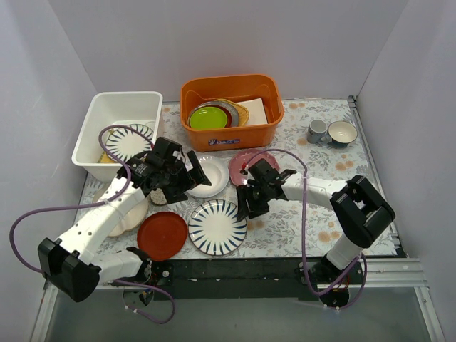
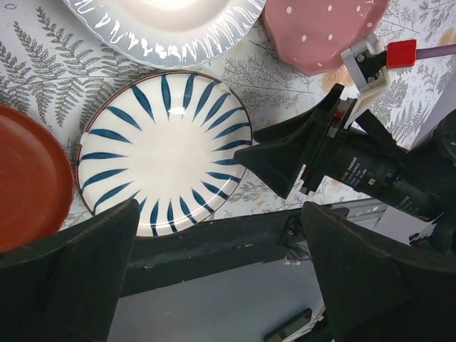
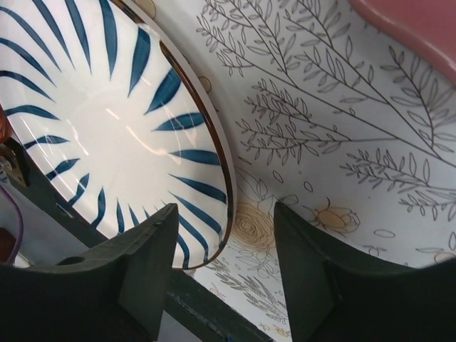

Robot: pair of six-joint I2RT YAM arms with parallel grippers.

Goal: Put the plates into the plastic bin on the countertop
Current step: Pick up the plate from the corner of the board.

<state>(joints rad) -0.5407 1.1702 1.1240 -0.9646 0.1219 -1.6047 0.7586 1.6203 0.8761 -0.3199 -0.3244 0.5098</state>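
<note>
A blue-striped plate (image 1: 216,226) (image 2: 164,149) (image 3: 92,128) lies flat on the countertop (image 1: 285,221) near the front edge. My right gripper (image 1: 246,206) (image 3: 224,214) is low at its right rim. One finger is over the plate, the other over the printed surface, and a gap shows on both sides of the rim. My left gripper (image 1: 187,178) (image 2: 221,214) hangs wide open and empty above the plain white plate (image 1: 210,178). The pink plate (image 1: 251,162) and the red-orange plate (image 1: 162,235) also lie on the countertop. The plastic bin (image 1: 89,132) at the back left holds another striped plate (image 1: 130,142).
An orange tub (image 1: 231,132) with a lime-green plate stands at the back centre. Two cups (image 1: 331,133) sit at the back right. A pale plate (image 1: 132,214) is partly hidden under my left arm. The black table edge (image 1: 235,271) runs close to the striped plate.
</note>
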